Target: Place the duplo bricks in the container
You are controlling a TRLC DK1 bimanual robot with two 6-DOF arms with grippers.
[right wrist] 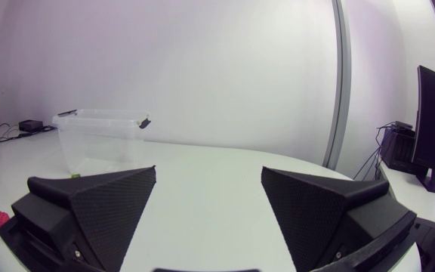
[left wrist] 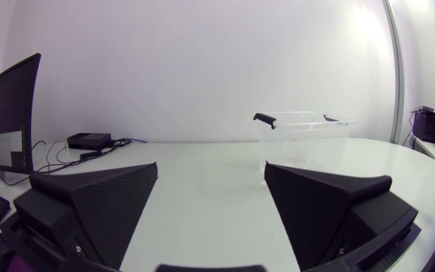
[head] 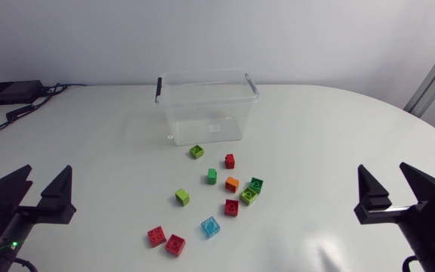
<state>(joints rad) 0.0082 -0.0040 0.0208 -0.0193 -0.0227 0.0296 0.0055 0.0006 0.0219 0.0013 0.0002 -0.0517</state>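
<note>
11 bricks lie scattered mid-table, between the container near the far edge and the near edge. The left gripper and right gripper gape wide and empty by the near corners. The bricks look light, rigid and slick, so pinching 2 flat opposite sides seems best.

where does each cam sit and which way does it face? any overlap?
Head: fixed above the table, looking down on the container, duplo bricks, left gripper and right gripper, both open.
Left wrist: on the left arm's last link, looking across the table at the container; left gripper in the foreground.
Right wrist: on the right arm's last link, looking across at the container; right gripper in the foreground.
Shared: all three show the container.
</note>
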